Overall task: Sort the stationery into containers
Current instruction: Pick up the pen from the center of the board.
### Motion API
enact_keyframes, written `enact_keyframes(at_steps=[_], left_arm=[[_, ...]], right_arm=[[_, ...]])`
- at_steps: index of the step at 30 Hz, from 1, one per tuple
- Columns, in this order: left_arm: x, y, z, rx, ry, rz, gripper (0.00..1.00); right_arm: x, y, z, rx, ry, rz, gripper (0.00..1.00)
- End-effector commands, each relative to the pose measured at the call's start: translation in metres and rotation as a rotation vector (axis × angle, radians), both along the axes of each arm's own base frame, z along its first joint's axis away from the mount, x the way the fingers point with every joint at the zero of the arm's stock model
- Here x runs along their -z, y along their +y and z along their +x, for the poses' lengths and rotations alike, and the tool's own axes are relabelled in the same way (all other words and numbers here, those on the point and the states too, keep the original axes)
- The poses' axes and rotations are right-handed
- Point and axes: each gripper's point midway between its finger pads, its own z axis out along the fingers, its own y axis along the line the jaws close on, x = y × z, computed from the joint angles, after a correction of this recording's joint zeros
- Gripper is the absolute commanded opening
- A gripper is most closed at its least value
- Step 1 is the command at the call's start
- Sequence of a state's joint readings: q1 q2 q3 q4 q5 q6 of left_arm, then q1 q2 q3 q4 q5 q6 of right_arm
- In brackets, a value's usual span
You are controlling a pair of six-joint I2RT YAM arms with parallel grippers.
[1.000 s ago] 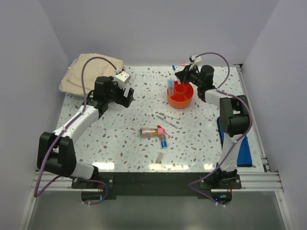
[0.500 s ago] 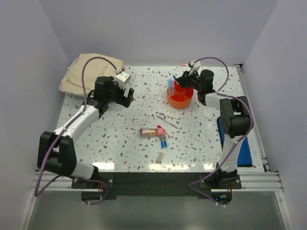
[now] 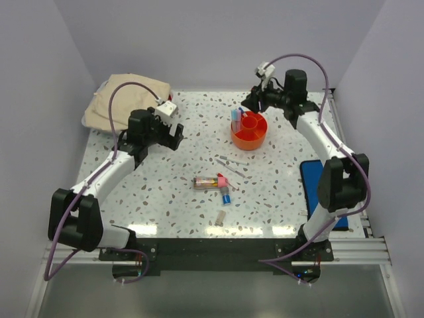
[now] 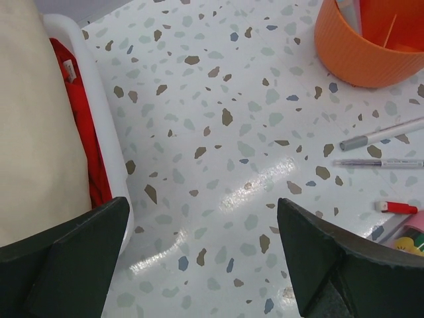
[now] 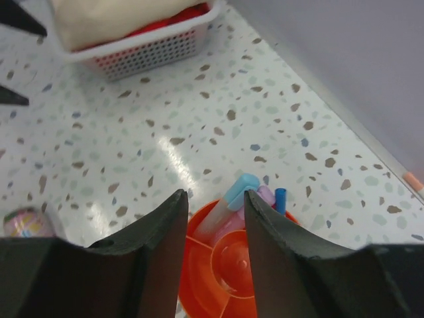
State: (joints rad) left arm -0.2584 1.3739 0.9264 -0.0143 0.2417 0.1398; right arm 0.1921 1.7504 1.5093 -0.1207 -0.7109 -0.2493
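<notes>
Nearest the front of the bench (image 3: 132, 199), a small cap (image 3: 220, 217) is seen lying alone. A blue marker (image 3: 226, 196) is found just beyond it, and the tube (image 3: 207, 182) lies on its side with a pink piece (image 3: 222, 179) touching its end. Two thin pens (image 3: 232, 162) are laid close together between these and the tub (image 3: 250, 142). All of this is judged yet to be sorted, so fetching the next piece is taken as the step in hand. The tube is round and may roll, so it is best gripped across its width near the middle. The pens lie flat and thin, so one should be singled out, approached square to its shaft, and pinched only once the fingers are brought right down to the bench. Farther left, the left claw (image 4: 202, 202) is held spread wide and empty above bare bench, with the pens well within its view, so it is judged well placed for them. At the far side, the right claw (image 5: 213, 195) is held over the tub, its jaws part-way apart with nothing between them. Blue and pink markers (image 5: 240, 187) are seen standing in a compartment just below it. This claw should be lifted straight up before being swung away, so the upright markers are not knocked, and it should be opened wider before the next approach. The cloth (image 3: 129, 93) in the far left corner is to be left alone.
</notes>
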Motion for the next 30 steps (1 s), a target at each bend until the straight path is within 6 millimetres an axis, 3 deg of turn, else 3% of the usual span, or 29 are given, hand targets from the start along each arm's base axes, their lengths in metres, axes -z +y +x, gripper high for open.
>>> enact_keyframes(at_steps=[1,3,6,12,21,30], left_arm=[[-0.033,0.0,-0.006,-0.017,-0.109,-0.067,0.99],[-0.034,0.002,-0.012,-0.02,-0.116,-0.078,0.99],[-0.036,0.007,-0.02,-0.029,-0.125,-0.079,0.99],[-0.032,0.023,-0.033,-0.068,-0.122,-0.102,0.99],[-0.025,0.042,-0.044,-0.119,-0.094,-0.141,0.99],[-0.024,0.049,-0.043,-0.137,-0.089,-0.151,0.99]], right_arm=[[0.091,0.019,-0.108,-0.357,0.498,-0.218,0.46],[0.116,0.017,-0.109,-0.342,0.525,-0.298,0.46],[0.133,0.023,-0.109,-0.339,0.48,-0.435,0.45],[0.156,0.039,-0.109,-0.378,0.479,-0.585,0.44],[0.197,0.028,-0.083,-0.289,0.454,-0.746,0.44],[0.22,0.031,-0.079,-0.285,0.456,-0.795,0.44]])
